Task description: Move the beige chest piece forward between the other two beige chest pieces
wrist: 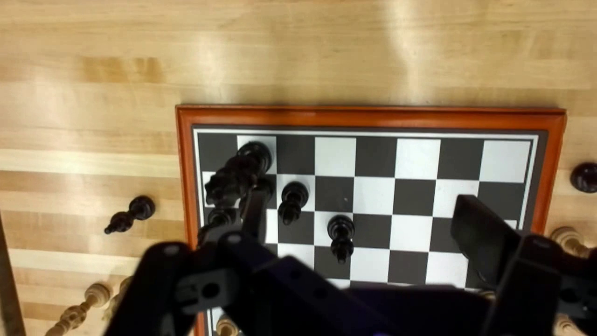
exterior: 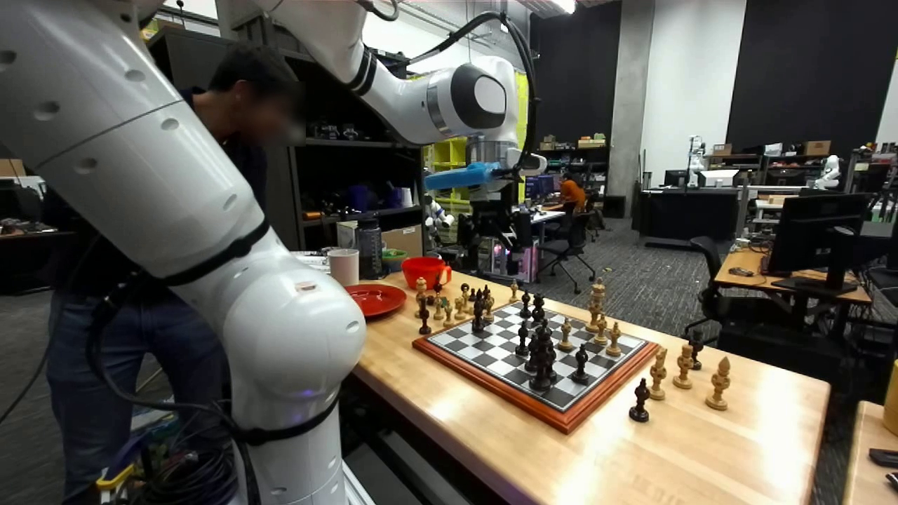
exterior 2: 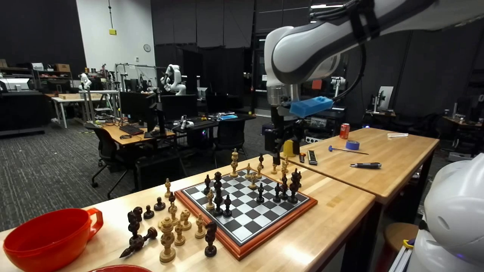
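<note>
Since your jaws stand spread wide in the wrist view, gripping nothing, with the chessboard (wrist: 373,116) well below them, you can line up before committing. Your likeliest target is the lone beige piece (exterior: 565,335), upright on the chessboard, right of centre and below the middle of the frame in an exterior view. The upper beige neighbour (exterior: 601,330) and the lower beige neighbour (exterior: 614,340) stand farther right in that frame. Which of the three is meant, you cannot tell for certain; in the wrist view your jaws hide much of that area.

Expect it to be light and stiff, turned wood by its look, and perhaps slick where the round bulges are polished. Take it at the narrow waist, above the foot; the thin top may slip out or chip. You would do well to narrow the jaws before lowering, because that spread could topple the dark pawn (exterior: 581,365) just below it in the frame. Set the foot down flat, for so small a base may tip easily.
</note>
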### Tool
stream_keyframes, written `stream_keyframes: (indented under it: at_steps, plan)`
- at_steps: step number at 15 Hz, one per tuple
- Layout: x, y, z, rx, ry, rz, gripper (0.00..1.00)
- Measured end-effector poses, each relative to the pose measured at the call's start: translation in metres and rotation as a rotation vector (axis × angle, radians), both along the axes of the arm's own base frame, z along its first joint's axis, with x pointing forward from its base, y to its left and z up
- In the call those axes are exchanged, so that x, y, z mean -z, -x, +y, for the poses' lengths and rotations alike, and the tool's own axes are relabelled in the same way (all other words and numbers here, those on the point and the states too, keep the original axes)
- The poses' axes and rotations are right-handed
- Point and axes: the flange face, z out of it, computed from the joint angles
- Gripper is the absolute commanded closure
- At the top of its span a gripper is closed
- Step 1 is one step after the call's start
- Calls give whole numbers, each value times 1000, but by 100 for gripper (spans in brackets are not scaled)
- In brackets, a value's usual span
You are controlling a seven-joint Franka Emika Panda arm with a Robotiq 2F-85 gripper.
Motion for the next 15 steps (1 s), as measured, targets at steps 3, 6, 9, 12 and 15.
stream_keyframes:
  at_steps: [3, 6, 9, 12, 15]
  plan:
    - [4, -32, 1, -4, -14, -14, 0]
    - [6, -59, 2, -6, -23, -12, 0]
    - [9, -81, -3, -3, -28, -16, 0]
    - [15, -103, -13, -8, -28, -38, 0]
    - [19, -115, -20, -3, -28, -36, 0]
